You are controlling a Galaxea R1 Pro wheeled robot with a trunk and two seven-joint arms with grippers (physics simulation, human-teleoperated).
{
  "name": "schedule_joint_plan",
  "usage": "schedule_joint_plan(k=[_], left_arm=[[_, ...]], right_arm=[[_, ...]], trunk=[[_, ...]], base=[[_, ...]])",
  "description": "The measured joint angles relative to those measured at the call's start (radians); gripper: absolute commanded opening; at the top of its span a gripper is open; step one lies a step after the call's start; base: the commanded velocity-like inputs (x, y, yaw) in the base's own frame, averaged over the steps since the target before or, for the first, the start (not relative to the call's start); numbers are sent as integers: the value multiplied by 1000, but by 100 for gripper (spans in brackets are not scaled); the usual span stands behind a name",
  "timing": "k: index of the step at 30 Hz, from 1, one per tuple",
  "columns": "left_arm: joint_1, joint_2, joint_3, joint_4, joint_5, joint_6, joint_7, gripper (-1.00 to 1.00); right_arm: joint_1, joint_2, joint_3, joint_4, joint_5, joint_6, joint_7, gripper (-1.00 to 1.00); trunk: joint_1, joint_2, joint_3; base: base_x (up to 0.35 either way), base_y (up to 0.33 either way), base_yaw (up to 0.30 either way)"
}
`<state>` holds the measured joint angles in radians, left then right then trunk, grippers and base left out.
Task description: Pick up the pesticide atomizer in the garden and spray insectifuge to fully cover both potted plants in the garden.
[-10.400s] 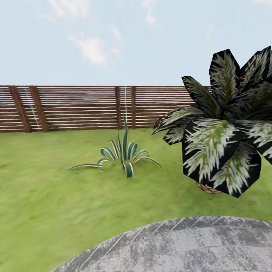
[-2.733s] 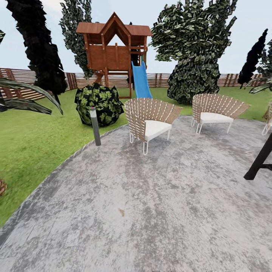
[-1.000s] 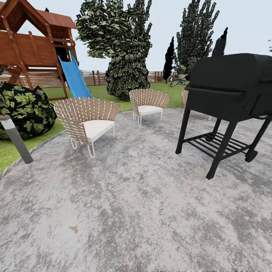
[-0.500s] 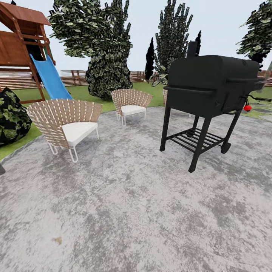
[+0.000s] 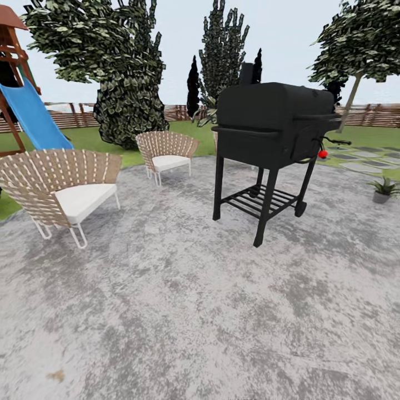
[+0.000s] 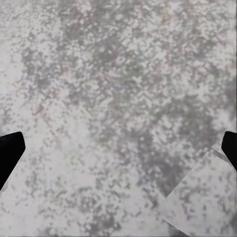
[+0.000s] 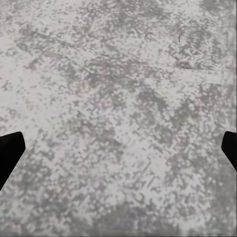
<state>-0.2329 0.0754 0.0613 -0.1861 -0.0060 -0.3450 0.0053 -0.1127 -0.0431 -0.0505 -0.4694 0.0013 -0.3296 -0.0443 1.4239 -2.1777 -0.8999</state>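
Observation:
One potted plant [image 5: 383, 189], a low rosette of pointed green leaves in a small grey pot, stands at the far right edge of the round grey stone patio [image 5: 183, 311]. A small red-tipped object [image 5: 323, 154] shows at the right side of the black grill [image 5: 272, 133]; I cannot tell whether it is the pesticide atomizer. In the left wrist view my left gripper [image 6: 118, 153] hangs open over bare patio stone, its dark fingertips [image 6: 9, 154] far apart. My right gripper [image 7: 118, 153] is open the same way above the stone, holding nothing.
Two woven chairs with white cushions [image 5: 64, 186] [image 5: 165, 154] stand at the left and the middle back. Behind them are a blue slide [image 5: 33, 118], tall dark trees [image 5: 125, 72], lawn and the brown slatted fence [image 5: 372, 115]. Stepping stones [image 5: 364, 161] lie at the right.
The whole view has swung to the right: fence and agave, then playhouse and chairs, have slid left, the grill has come to the middle, and the potted plant has entered at the right.

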Motion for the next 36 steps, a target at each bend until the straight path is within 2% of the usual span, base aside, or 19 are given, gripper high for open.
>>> schedule_joint_plan(k=[30, 36], left_arm=[[0, 0, 0, 0, -1, 0, 0, 100], [0, 0, 0, 0, -1, 0, 0, 100]], right_arm=[[0, 0, 0, 3, 0, 1, 0, 100], [0, 0, 0, 4, 0, 1, 0, 100]], trunk=[[0, 0, -3], [0, 0, -3]], base=[[0, 0, -282], [101, 0, -284]])
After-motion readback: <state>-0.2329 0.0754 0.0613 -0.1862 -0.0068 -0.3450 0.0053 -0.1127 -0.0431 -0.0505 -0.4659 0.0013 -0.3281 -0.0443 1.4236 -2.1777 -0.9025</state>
